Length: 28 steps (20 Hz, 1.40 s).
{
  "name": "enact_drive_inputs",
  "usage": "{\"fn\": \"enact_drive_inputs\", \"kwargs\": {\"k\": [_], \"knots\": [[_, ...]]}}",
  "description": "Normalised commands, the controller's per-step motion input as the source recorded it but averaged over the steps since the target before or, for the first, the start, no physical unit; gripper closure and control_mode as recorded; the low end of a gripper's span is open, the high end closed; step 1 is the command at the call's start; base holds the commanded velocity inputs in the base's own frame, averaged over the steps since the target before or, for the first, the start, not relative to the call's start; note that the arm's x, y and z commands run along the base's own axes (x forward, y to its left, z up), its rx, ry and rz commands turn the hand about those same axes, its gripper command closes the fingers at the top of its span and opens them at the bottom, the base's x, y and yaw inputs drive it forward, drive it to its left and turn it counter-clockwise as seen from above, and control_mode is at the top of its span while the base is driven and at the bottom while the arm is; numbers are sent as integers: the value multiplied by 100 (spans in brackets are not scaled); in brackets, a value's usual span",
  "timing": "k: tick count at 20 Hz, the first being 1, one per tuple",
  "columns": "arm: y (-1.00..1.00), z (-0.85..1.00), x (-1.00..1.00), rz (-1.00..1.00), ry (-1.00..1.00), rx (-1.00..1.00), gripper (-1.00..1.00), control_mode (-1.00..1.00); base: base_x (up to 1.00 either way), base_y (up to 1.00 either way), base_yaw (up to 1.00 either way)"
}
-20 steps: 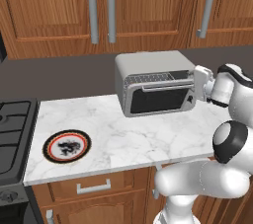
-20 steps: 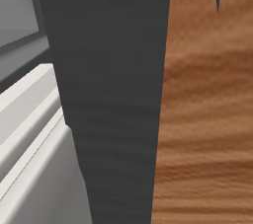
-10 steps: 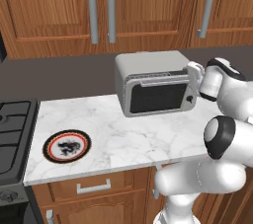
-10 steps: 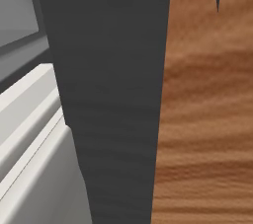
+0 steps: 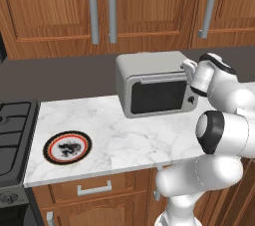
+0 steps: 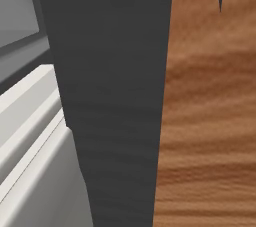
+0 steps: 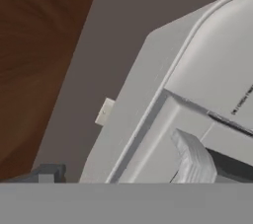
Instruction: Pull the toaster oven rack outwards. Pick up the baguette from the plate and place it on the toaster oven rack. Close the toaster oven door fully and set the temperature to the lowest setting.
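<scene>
Boxy light-grey metal toaster oven (image 5: 154,83) at back of marble counter (image 5: 109,135), dark-glass door (image 5: 158,95) shut; two-finger gripper (image 5: 189,66) at upper right corner, likely positioned for knobs; finger spread indeterminate; black-red-rimmed round plate (image 5: 67,147) bare.

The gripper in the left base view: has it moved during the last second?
Yes. The gripper has swung left, from beside the toaster oven to its upper right front corner, measured against the oven, which stayed put on the counter.
</scene>
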Motion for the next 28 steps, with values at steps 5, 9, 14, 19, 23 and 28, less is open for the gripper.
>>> {"fn": "enact_drive_inputs", "kwargs": {"k": [5, 9, 14, 19, 23, 28], "knots": [[10, 1, 39, -11, 0, -5, -100, -100, 0, 0, 0], [8, 0, 36, -8, 0, -5, -100, -100, 0, 0, 0], [5, 0, 34, -9, 0, -4, -100, -100, 0, 0, 0], [3, 0, 36, -8, 0, -3, -100, -100, 0, 0, 0], [0, 0, 17, -3, 0, -3, -100, -100, 0, 0, 0], [0, 1, -7, 0, 0, 0, -100, -100, 0, 0, 0]]}}
